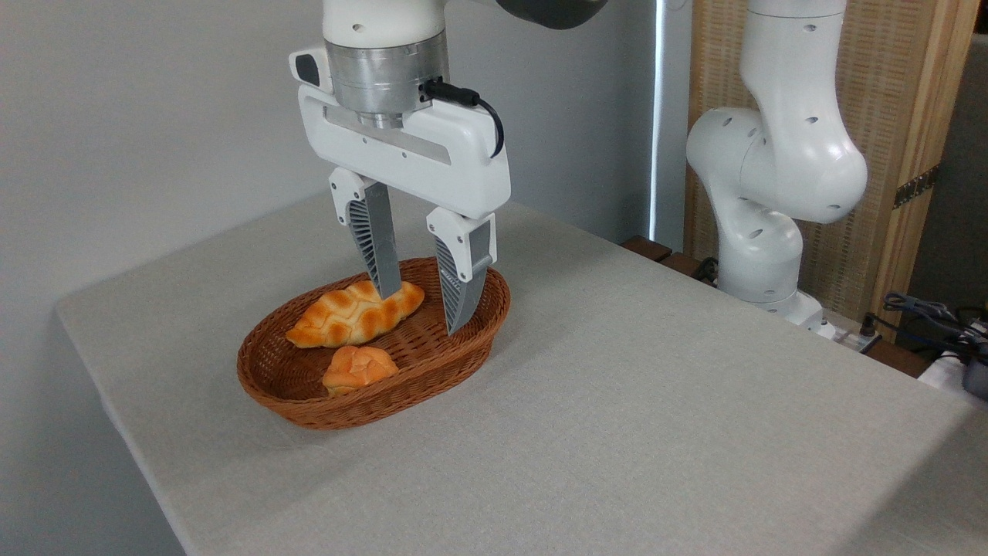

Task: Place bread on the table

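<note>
The bread [358,367], a small knotted orange roll, lies at the near side of the brown wicker basket [478,333]. Behind it in the same basket rests a longer checker-patterned golden loaf [347,314]. My gripper [421,313] hangs open over the far right part of the basket, fingers pointing down. Its left fingertip [386,287] is in front of the long loaf's right end; whether it touches the loaf I cannot tell. Nothing is held between the fingers. The roll sits apart from the gripper, down and to the left. The grey cloth table [656,401] carries the basket.
The arm's white base [764,232] stands off the table's far right edge, with cables [926,316] beside it. A grey wall runs behind the table, and a wooden panel [911,123] stands at the back right. The table's left edge and far left corner lie close to the basket.
</note>
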